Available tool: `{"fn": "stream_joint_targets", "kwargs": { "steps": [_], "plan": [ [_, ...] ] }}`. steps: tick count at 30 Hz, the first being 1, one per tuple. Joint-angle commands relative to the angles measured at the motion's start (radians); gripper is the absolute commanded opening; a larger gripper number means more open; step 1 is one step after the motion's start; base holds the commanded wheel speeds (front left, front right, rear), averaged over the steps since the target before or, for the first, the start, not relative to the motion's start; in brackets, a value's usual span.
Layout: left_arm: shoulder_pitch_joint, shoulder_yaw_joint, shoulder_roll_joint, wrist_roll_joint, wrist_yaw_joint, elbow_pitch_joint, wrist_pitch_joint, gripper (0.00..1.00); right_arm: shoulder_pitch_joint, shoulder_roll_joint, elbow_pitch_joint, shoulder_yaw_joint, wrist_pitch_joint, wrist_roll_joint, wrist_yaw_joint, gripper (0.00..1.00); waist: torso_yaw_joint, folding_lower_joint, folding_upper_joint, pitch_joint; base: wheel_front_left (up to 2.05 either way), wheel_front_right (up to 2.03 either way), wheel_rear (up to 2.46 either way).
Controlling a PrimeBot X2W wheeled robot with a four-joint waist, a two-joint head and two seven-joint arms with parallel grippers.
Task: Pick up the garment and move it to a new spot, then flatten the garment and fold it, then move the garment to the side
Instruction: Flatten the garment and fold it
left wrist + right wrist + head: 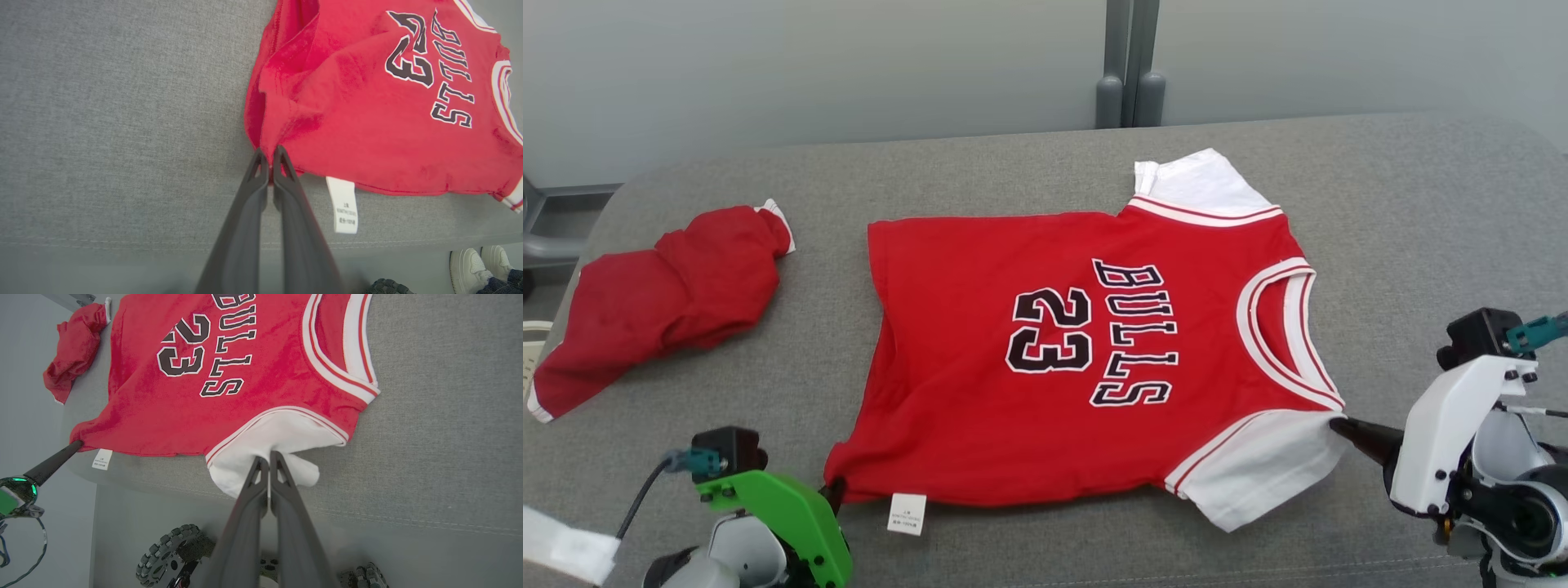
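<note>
The garment (980, 392) is a red jersey shirt with white sleeves, "BULLS" and "23" in black. It lies spread face up on the grey padded table (1421, 204), collar toward the right. My left gripper (833, 490) is shut on the near corner of the hem, seen close in the left wrist view (269, 157) beside the white care label (345, 204). My right gripper (1335, 425) is shut on the near white sleeve (265, 437), its fingertips (267, 459) pinching the fabric. The left gripper (75, 445) also appears in the right wrist view at the hem corner.
Crumpled red shorts (662, 302) lie at the table's far left. The table's stitched front edge (122, 243) runs on the near side of both grippers' fingertips. A grey post (1129, 65) stands against the wall behind. A person's white shoes (474, 265) and a robot wheel (163, 555) are on the floor.
</note>
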Motion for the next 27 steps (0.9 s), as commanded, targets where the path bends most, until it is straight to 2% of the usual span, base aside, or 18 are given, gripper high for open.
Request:
{"fn": "stream_joint_targets", "kwargs": {
  "steps": [1, 6, 10, 13, 16, 27],
  "plan": [
    [-0.03, -0.008, 0.013, 0.019, 0.007, 0.009, 0.018, 0.0, -0.023, 0.006, 0.01, -0.007, -0.011, 0.001, 0.0, 0.0, 0.014, 0.0001, 0.0, 0.016, 0.0, 0.0, 0.0],
    [-0.189, -0.088, 0.022, 0.089, 0.012, 0.048, 0.163, 0.0, -0.121, 0.01, 0.086, -0.046, -0.064, -0.015, 0.0, 0.0, 0.04, 0.0001, 0.0, 0.047, 0.0, 0.0, 0.0],
    [-0.3, -0.134, 0.0, 0.112, 0.0, 0.074, 0.26, 0.0, -0.186, 0.011, 0.151, -0.08, -0.116, 0.013, 0.0, 0.0, 0.053, 0.0001, 0.0, 0.064, 0.0, 0.0, 0.0],
    [-0.359, -0.153, -0.02, 0.131, -0.003, 0.103, 0.295, 0.0, -0.231, 0.011, 0.204, -0.1, -0.167, -0.002, 0.0, 0.0, 0.055, 0.0001, 0.0, 0.075, 0.0, 0.0, 0.0],
    [-0.421, -0.151, -0.051, 0.143, -0.005, 0.151, 0.293, 0.0, -0.294, 0.011, 0.284, -0.115, -0.244, -0.018, 0.0, 0.0, 0.05, 0.0001, 0.0, 0.091, 0.0, 0.0, 0.0],
    [-0.539, -0.153, -0.123, 0.184, -0.039, 0.318, 0.215, 0.0, -0.415, 0.011, 0.463, -0.049, -0.38, -0.135, 0.0, 0.0, 0.038, 0.0001, 0.0, 0.15, 0.0, 0.0, 0.0]
  ]
}}
